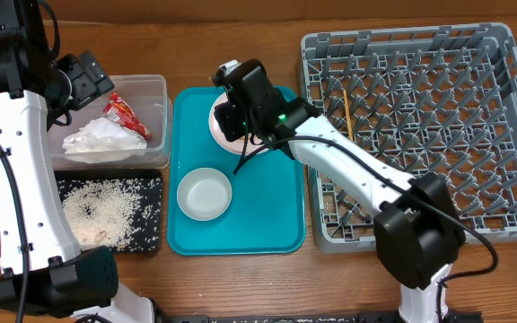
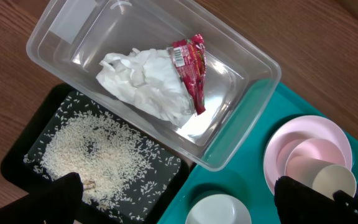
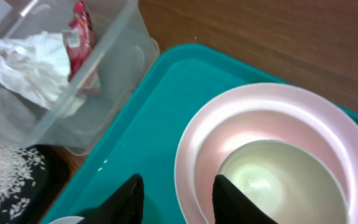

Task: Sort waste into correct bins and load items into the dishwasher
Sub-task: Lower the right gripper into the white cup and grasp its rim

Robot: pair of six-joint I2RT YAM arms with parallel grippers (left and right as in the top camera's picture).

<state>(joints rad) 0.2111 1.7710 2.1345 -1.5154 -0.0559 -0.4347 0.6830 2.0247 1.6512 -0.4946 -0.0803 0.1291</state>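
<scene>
The crumpled white napkin point(image 1: 97, 139) and red wrapper point(image 1: 122, 115) lie in the clear tub point(image 1: 155, 85). Rice point(image 1: 106, 208) covers the black tray point(image 1: 151, 179). The pink plate point(image 3: 241, 99) sits at the back of the teal tray with the white cup point(image 3: 281, 186) in it. My right gripper point(image 3: 179, 202) is open, its fingers either side of the plate's left rim. A white bowl point(image 1: 205, 193) sits on the tray's front. My left gripper point(image 2: 185, 205) is wide open and empty, high above the tub. Chopsticks point(image 1: 346, 112) lie in the grey dish rack point(image 1: 510, 224).
The teal tray point(image 1: 276, 224) lies between the bins and the rack. In the left wrist view the napkin point(image 2: 145, 84), wrapper point(image 2: 188, 68), rice point(image 2: 98, 152), plate point(image 2: 303, 134) and bowl point(image 2: 219, 211) all show below. Bare wood table surrounds them.
</scene>
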